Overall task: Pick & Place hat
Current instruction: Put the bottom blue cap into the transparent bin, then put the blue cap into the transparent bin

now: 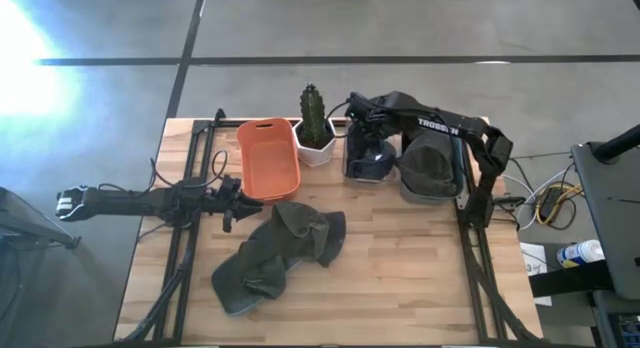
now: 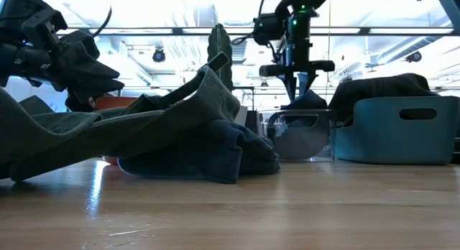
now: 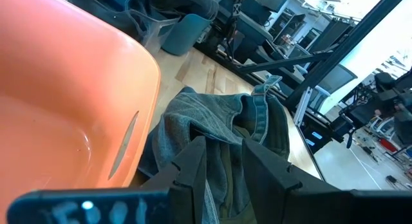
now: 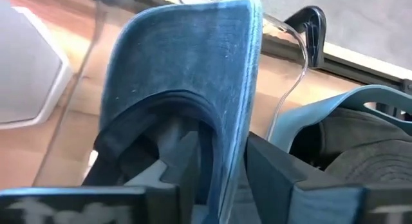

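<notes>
A blue denim hat [image 4: 187,76] stands in a clear bin [image 1: 350,170] at the table's far side, and its top shows above the bin's rim in the low view [image 2: 305,101]. My right gripper [image 4: 225,179] is above the bin, pointing down, opening around the hat. My left gripper [image 1: 238,203] hovers beside an orange bin [image 1: 268,160] with its fingers a little apart, holding nothing. It points at a heap of dark green and blue clothes [image 1: 285,253] lying on the table. My right gripper has the hat's brim near its edge [image 4: 235,140] between its two parted fingers, from above, pointing down. The hat stands upright with its lower part inside the clear bin. Whether it rests on the bin's floor cannot be told.
A teal bin [image 1: 432,170] of dark clothes stands right of the clear bin. A cactus in a white pot [image 1: 315,128] stands between the orange and clear bins. The bare near part of the wooden table [image 1: 400,298] lies in front of the heap.
</notes>
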Controlling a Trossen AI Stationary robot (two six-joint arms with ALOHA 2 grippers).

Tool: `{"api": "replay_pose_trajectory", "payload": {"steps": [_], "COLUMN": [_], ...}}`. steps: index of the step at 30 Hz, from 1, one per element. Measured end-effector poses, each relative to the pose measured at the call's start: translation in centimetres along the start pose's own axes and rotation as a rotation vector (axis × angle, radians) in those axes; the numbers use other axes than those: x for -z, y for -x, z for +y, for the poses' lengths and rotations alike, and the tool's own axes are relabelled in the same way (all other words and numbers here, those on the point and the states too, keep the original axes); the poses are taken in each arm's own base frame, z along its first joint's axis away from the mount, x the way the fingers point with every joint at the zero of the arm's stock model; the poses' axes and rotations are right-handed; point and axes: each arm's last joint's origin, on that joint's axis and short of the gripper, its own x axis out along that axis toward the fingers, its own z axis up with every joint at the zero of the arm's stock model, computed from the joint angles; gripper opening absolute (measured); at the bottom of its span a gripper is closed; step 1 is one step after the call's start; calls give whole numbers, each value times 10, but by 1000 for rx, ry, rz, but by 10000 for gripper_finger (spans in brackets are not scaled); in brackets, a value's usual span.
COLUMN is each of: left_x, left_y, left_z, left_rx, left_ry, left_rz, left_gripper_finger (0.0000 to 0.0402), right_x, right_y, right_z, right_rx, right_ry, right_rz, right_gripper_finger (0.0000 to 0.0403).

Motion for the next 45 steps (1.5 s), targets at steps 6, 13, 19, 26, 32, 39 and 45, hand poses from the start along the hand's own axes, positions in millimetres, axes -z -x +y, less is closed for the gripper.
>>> {"api": "replay_pose_trajectory", "payload": {"steps": [6,13,19,26,32,39,45], "left_x": [0,0,0,0,0,0,0], "left_y": [0,0,0,0,0,0,0], "left_z": [0,0,0,0,0,0,0], "left_rx": [0,1,1,0,0,3,3], "left_ry": [0,0,0,0,0,0,0], "left_rz": [-1,-2,-2,1,0,1,0], "left_gripper_finger": [94,94,94,94,94,94,94], "right_x": [16,58,120,209,275,321,336], "right_y": [27,67,88,101,105,82,66], "right_z": [7,30,61,86,107,142,168], "right_rx": [-53,-137,-217,-289,-370,-410,-370], "right_ry": [94,252,454,616,794,890,995], "right_rz": [-51,-144,-183,-169,-197,-182,-195], "right_gripper_finger": [161,173,169,165,162,165,203]}}
